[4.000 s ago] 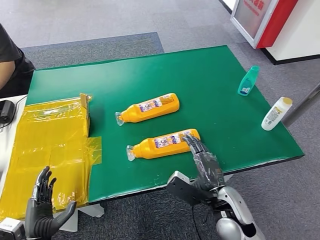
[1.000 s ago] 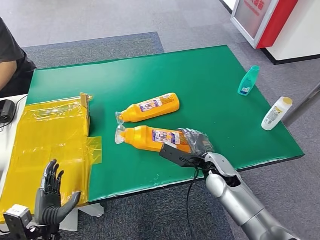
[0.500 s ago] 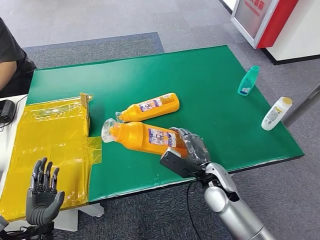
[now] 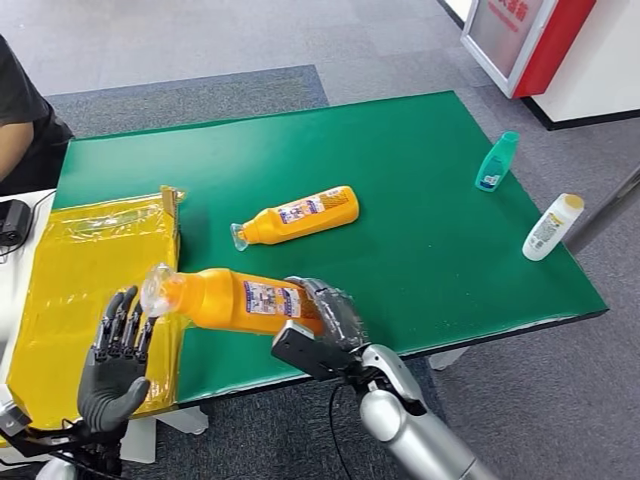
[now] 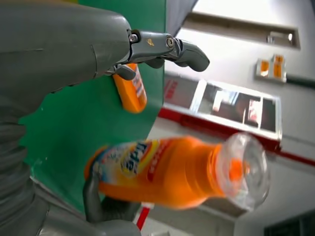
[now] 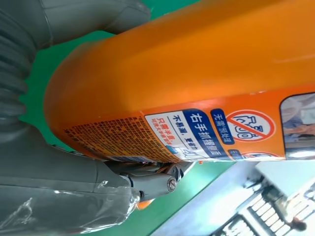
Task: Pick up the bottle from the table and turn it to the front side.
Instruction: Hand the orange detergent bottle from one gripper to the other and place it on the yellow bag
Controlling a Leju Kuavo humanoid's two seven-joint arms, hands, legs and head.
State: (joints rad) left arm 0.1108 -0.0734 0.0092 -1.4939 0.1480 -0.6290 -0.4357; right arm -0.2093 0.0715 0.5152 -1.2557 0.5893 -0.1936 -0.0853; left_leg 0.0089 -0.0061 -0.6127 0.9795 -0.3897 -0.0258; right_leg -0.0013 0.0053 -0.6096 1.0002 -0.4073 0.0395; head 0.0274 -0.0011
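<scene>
An orange bottle (image 4: 226,298) with a clear cap is held off the green table (image 4: 423,150), lying roughly level with its cap towards my left. My right hand (image 4: 326,318) grips its base end; the right wrist view shows the bottle (image 6: 193,73) with its printed label close against that hand (image 6: 55,172). My left hand (image 4: 117,352) is raised with fingers spread, just below and beside the cap, holding nothing. In the left wrist view the bottle (image 5: 167,169) hangs apart from my left hand (image 5: 111,42). A second orange bottle (image 4: 298,216) lies on the table behind.
A box wrapped in yellow tape covers the table's left part. A teal bottle (image 4: 496,161) and a white bottle (image 4: 553,227) lie near the right edge. A person (image 4: 23,110) sits at the far left. A red and white stand (image 4: 528,40) is beyond the table.
My right hand took the nearer orange bottle off the table and carried it left, cap leading. My left hand rose towards the cap with fingers spread.
</scene>
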